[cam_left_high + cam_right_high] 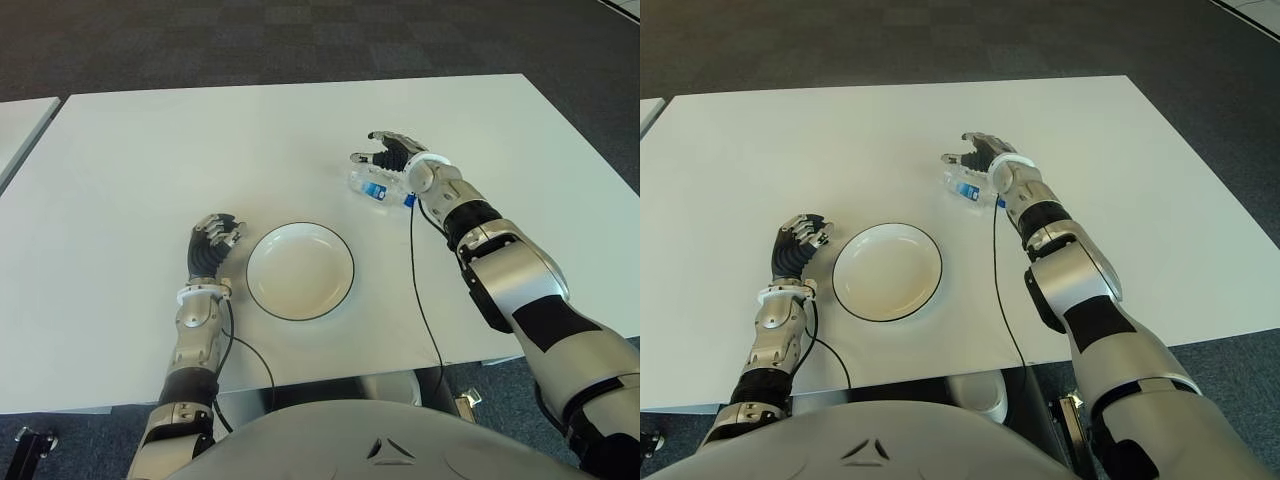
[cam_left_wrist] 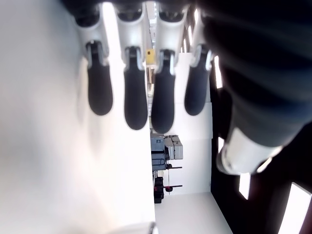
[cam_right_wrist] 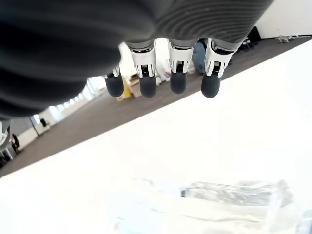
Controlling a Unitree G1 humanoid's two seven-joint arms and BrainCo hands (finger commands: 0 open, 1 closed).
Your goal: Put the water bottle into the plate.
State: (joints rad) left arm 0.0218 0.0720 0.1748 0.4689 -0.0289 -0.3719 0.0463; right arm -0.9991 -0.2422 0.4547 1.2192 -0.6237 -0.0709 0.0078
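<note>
— Where is the water bottle (image 1: 378,188) at this moment?

— It lies on its side on the white table (image 1: 130,170), behind the plate (image 1: 300,271) and to the right of it, well apart from the plate. Its blue cap points toward the right side.

— And the right hand (image 1: 395,155)?

— It is directly over the bottle, at the far side of it. The fingers (image 3: 177,83) are spread and only a little bent. In the right wrist view the fingertips hang in the air above the clear bottle, and they hold nothing. I cannot tell if the palm touches the bottle.

— What about the left hand (image 1: 212,245)?

— It shows just beside the plate, on its left side. Its fingers (image 2: 136,102) are curled and relaxed, side by side, with nothing between them.

— Is there something inside the plate?

— I see only its white inside and the dark rim.
</note>
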